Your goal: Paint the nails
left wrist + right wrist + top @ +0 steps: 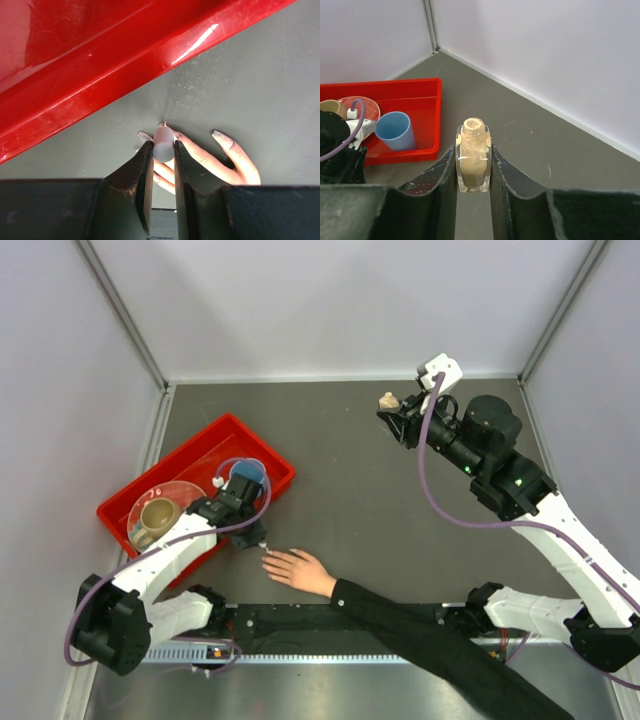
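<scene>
- Far left of the bench (350, 470): red tray (205, 452), set at an angle close to the left wall.
- Holds three things: a clear pinkish plate (180, 495) at the near end, a tan cup (155, 518) on or against that plate, and a blue cup (395, 131) upright toward the far end, partly hidden from above by the left arm.
- Just right of the tray's outer wall: left tool (163, 146), narrow, clamped on a pale grey brush cap (163, 139) that points down toward the bench.
- Right below the cap: nails (221, 138), pale, tipping the spread fingers of a flesh-toned hand (300, 570) lying flat on the bench, near the tray but not touching it. Cannot tell whether the brush meets a nail.
- Black sleeve (420, 625) running from the wrist toward the near right edge.
- Far right, well apart from the hand: right tool (473, 149), closed tight on a small glass polish bottle (473, 170), upright, neck open, beige polish inside.
</scene>
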